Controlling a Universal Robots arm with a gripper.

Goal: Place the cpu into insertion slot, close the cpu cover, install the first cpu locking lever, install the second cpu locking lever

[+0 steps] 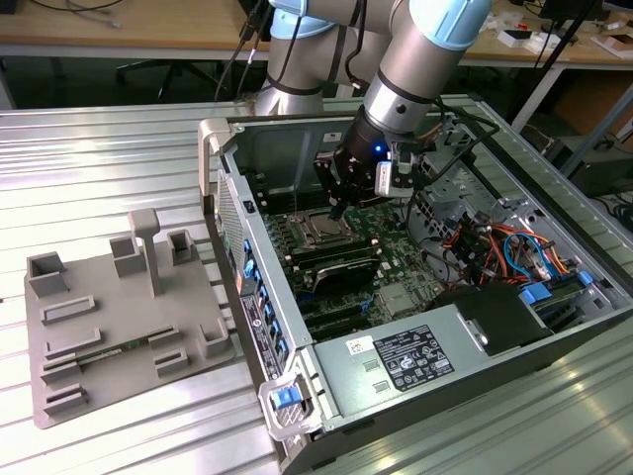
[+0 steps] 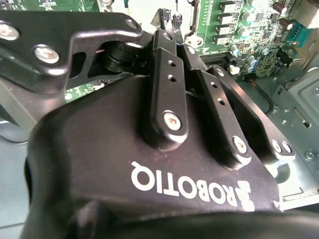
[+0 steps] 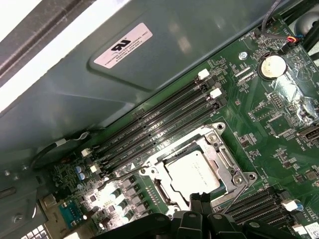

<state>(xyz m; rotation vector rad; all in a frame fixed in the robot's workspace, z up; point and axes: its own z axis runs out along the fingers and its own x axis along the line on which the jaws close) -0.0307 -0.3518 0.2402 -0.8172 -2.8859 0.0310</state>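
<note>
First wrist view: cpu sits in insertion slot w/ cpu cover lying flat round it. Pincer hangs at the slot edge nearest it, fingers pressed together, nothing seen btw them, and a thin wire lever runs along the slot's side just beside the tips. White printed label on case wall, and white lettering on pincer body in second wrist view; neither read out.

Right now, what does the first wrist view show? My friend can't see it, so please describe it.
A silvery cpu sits in the insertion slot on a green circuit board, the metal cpu cover framing it. The black gripper hangs at the slot's edge, jaws shut. Long black memory slots run alongside.
</note>
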